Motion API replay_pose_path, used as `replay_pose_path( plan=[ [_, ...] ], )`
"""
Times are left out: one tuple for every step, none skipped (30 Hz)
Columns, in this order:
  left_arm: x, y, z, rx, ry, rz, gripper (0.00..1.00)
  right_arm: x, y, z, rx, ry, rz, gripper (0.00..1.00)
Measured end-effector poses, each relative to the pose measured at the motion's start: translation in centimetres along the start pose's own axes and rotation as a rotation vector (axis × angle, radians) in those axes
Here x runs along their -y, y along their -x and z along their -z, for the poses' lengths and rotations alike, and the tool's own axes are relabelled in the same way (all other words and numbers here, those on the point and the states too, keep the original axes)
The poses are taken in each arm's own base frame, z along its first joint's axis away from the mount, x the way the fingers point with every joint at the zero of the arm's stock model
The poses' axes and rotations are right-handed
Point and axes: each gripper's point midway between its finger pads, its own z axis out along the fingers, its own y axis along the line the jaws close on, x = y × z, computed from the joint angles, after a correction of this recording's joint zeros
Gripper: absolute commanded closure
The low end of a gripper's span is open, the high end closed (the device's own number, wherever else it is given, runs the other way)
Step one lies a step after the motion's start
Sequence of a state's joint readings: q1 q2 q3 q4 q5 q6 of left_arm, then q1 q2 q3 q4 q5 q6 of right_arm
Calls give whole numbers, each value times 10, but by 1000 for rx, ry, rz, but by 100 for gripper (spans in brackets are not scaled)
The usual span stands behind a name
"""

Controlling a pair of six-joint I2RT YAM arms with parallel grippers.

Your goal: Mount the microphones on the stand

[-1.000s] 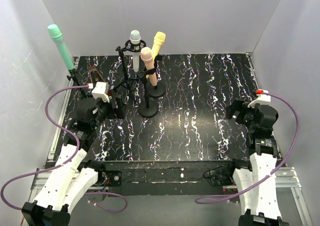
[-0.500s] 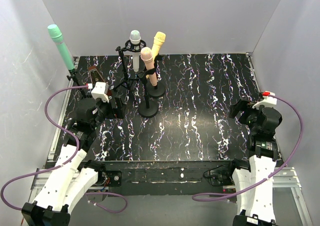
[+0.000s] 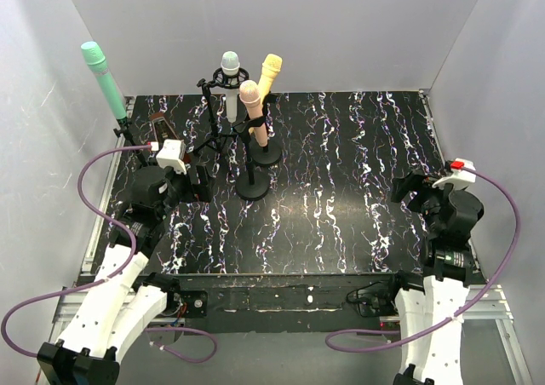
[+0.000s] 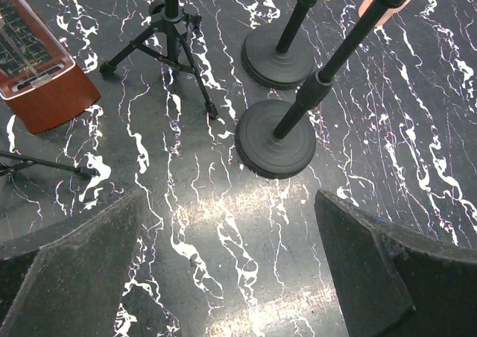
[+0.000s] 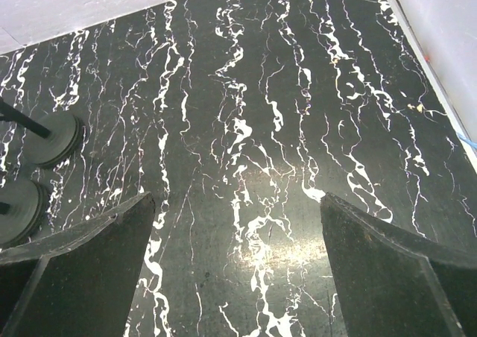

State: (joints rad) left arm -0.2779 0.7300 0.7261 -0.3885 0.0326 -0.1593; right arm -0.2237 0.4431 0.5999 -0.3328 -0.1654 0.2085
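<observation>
We see the right gripper (image 5: 235, 232), spread empty like the left gripper (image 4: 227, 236), drawn back toward its base, all four microphones (image 3: 249, 95) sitting in stands (image 3: 252, 189): task apparently finished.

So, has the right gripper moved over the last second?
Yes. The right gripper has risen a little; the round stand base sits where it was.

Heads of yellow microphone (image 3: 271, 66) and peach-pink microphone (image 3: 249, 95) beyond the left wrist view's top edge.
</observation>
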Motion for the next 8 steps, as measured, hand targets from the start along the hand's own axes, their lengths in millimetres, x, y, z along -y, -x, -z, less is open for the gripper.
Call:
replay_pose_path(
  plan=[
    [0, 0, 0, -2, 0, 0, 2, 0, 1, 1, 5, -2, -1, 2],
    [0, 0, 0, -2, 1, -1, 2, 0, 2, 1, 10, -2, -1, 2],
    [0, -1, -1, -3, 1, -1, 2, 0, 3, 2, 14, -4, -1, 2],
    [0, -1, -1, -3, 1, -1, 2, 0, 3, 3, 18, -3, -2, 2],
    [0, -1, -1, -3, 1, -1, 2, 0, 4, 3, 20, -4, -2, 2],
    [0, -1, -1, -3, 1, -2, 2, 0, 4, 3, 22, -3, -3, 2],
    [0, -1, -1, -4, 2, -2, 2, -1, 5, 4, 24, -3, -5, 2],
    [0, -1, -1, -4, 2, -2, 2, -1, 5, 4, 26, -2, -8, 2]
  ],
)
